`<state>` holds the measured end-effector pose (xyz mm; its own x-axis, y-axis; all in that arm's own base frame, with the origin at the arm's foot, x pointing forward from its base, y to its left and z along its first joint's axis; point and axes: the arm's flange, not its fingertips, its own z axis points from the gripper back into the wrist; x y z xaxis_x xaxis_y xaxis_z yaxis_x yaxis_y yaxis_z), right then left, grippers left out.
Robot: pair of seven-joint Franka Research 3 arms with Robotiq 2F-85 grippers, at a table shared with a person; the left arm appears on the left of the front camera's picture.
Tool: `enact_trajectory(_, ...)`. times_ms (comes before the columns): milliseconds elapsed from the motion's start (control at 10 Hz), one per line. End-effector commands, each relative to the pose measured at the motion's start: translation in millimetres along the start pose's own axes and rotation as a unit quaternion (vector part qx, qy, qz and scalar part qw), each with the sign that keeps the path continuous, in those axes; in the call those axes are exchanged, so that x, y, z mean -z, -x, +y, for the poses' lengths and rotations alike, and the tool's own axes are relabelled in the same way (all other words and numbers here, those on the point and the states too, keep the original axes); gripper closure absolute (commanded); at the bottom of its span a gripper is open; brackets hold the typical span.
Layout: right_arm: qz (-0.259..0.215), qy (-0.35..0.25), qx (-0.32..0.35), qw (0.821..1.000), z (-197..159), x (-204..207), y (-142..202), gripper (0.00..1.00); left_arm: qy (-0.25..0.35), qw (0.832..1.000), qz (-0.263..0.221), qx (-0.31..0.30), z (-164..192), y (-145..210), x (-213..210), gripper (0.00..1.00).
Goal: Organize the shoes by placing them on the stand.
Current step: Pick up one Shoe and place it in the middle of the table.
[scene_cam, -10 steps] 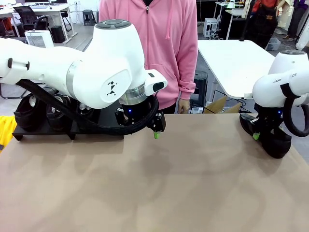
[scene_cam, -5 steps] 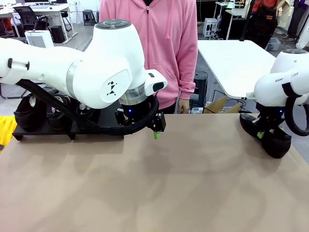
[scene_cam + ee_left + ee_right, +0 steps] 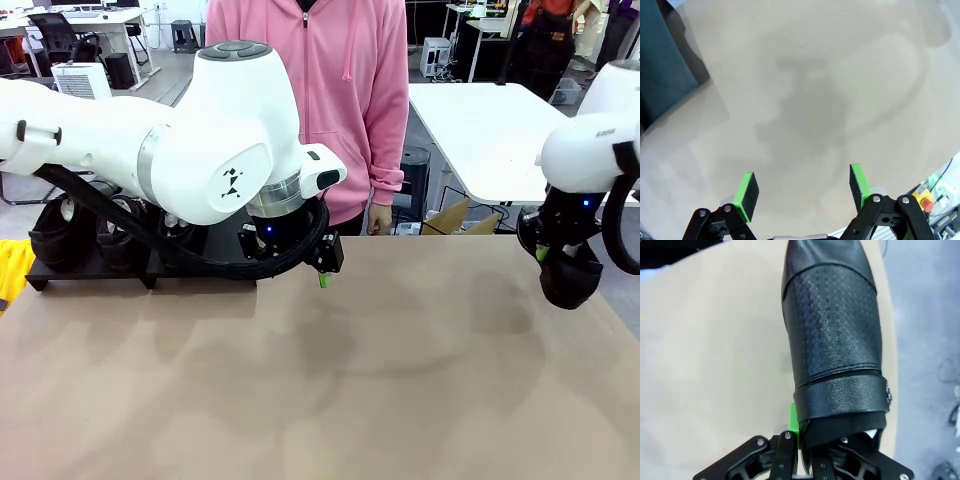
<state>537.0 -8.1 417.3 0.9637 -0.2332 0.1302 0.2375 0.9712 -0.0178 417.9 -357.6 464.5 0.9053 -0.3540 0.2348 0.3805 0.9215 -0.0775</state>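
Brown table (image 3: 330, 380) is spanning the foreground of an open workroom, with a person in a pink hoodie (image 3: 330, 90) standing at its far edge.

Item 1, stand (image 3: 90, 272): low matte black platform sitting at the table's far left corner, partly hidden behind the left arm. Shoes on the stand (image 3: 60, 235) are showing as glossy black rounded shapes; their exact count cannot be told.

Item 2, held shoe (image 3: 832, 335): glossy black leather slip-on with a perforated vamp panel, a plain band across the throat and a scrap of white paper peeking at the opening. It is held off the table, toe pointing to the far side, at the table's right edge.

Item 3, right gripper (image 3: 805, 440): jaws are clamping the shoe's collar, one green pad showing outside the leather.

Item 4, left gripper (image 3: 802, 190): jaws are standing apart, holding nothing, above bare tabletop near the stand.

Handling note: the carry probably calls for keeping the shoe clear of the table, crossing leftward behind or around the left arm, then lowering the sole flat onto a free spot.
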Motion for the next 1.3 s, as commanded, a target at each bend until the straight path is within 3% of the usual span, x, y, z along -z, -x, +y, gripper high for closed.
enact_trajectory(0,0.01,-0.035,0.015,0.999,38,-32,62,1.0,-0.01,1.0,-0.004,-0.003,1,1,-2,0.07)
enact_trajectory(300,0.034,-0.061,-0.001,0.998,94,-37,145,1.0,-0.01,1.0,-0.004,-0.003,1,1,-2,0.07)
enact_trajectory(500,0.032,-0.041,-0.023,0.998,116,-43,189,1.0,-0.01,1.0,-0.004,-0.003,1,1,-2,0.07)
enact_trajectory(600,0.039,-0.052,-0.022,0.998,104,-34,156,1.0,-0.01,1.0,-0.004,-0.003,1,1,-2,0.07)
enact_trajectory(800,0.039,-0.052,-0.022,0.998,104,-34,156,1.0,-0.01,1.0,-0.004,-0.003,1,1,-2,0.07)
enact_trajectory(900,0.042,-0.044,-0.026,0.998,111,-29,178,1.0,-0.01,1.0,-0.004,-0.003,1,1,-2,0.07)
enact_trajectory(1000,0.033,-0.083,-0.004,0.996,99,-20,181,1.0,-0.01,1.0,-0.004,-0.003,1,1,-2,0.07)
enact_trajectory(1200,-0.017,-0.087,-0.008,0.996,133,-29,207,1.0,0.0,1.0,0.0,0.0,0,0,0,0.07)
